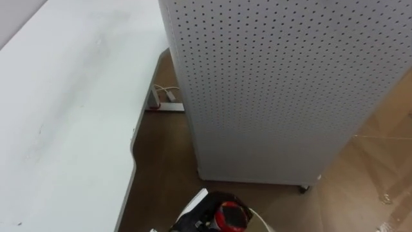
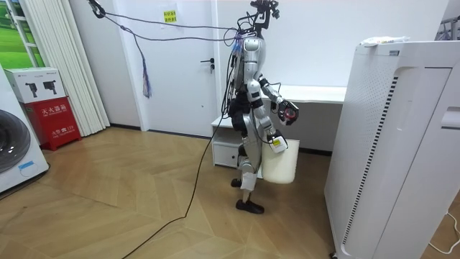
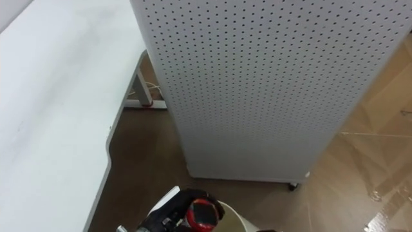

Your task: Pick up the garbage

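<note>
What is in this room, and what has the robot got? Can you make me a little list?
Robot: stands beside the white desk, facing a tall white panel full of holes
Raised robot hand: has a red and black thing at it, too small to name
Low robot hand: at the rim of the white bin
Bin: hangs clear of the wooden floor
Left edge of the room view: washing machine

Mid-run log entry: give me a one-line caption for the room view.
Robot stands beside the white desk, facing a tall perforated cabinet, a white bin hanging low at its side.
</note>
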Robot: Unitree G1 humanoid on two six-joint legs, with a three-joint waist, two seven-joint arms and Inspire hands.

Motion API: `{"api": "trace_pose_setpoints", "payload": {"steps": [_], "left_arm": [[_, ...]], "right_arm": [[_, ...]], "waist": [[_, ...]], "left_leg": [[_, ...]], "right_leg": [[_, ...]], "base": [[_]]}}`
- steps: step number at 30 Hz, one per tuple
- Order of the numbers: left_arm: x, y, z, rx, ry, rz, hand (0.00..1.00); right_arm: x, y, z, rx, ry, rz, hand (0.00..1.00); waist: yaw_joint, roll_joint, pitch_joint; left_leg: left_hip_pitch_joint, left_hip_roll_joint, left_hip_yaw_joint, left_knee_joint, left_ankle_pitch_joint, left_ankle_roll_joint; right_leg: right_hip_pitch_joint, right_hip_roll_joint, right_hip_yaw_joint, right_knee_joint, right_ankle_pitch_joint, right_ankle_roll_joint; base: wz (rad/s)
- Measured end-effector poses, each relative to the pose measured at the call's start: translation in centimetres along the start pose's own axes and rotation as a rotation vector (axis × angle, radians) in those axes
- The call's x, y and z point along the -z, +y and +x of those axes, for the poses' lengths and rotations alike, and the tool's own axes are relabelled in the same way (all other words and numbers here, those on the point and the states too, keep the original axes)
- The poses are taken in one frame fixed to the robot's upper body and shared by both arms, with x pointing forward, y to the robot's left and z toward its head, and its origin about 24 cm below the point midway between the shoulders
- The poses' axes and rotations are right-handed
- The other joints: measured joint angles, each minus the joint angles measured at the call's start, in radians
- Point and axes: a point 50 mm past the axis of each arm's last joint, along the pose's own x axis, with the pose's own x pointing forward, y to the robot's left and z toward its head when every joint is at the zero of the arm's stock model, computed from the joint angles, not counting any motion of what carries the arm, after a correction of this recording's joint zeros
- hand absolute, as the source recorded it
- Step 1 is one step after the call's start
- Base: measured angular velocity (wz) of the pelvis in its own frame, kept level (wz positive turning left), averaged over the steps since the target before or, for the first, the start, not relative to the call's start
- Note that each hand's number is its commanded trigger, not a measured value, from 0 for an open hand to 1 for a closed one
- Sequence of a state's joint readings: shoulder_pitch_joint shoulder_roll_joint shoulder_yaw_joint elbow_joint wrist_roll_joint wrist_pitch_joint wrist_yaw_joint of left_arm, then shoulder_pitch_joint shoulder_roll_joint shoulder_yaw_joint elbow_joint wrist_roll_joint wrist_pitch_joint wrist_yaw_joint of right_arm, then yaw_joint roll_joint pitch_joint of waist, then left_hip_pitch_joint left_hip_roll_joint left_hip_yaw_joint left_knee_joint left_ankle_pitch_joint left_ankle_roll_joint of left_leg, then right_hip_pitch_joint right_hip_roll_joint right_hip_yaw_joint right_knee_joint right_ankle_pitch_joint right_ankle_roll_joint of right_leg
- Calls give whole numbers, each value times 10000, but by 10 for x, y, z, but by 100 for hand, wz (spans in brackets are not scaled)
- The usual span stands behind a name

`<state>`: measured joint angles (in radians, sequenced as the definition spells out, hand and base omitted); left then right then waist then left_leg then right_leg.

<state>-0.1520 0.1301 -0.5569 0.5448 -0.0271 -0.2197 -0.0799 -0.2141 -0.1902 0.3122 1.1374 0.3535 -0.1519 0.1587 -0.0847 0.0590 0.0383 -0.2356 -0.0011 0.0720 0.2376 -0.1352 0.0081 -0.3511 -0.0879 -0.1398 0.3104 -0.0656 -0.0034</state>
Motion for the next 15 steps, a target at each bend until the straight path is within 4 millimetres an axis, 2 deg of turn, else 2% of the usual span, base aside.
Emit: {"api": "trace_pose_setpoints", "payload": {"steps": [8,15], "left_arm": [[1,-1,0,26,45,-26,0],[1,-3,0,88,43,0,0]], "right_arm": [[3,5,0,-232,173,-102,100],[4,0,-1,-62,228,-230,100]], "waist": [[1,-2,1],[-88,-6,2]], "left_leg": [[31,-7,51,-14,15,22],[34,1,54,-51,13,25]], "right_leg": [[7,-11,-12,31,-15,21],[7,8,-12,-14,-16,19]], "base": [[0],[0]]}}
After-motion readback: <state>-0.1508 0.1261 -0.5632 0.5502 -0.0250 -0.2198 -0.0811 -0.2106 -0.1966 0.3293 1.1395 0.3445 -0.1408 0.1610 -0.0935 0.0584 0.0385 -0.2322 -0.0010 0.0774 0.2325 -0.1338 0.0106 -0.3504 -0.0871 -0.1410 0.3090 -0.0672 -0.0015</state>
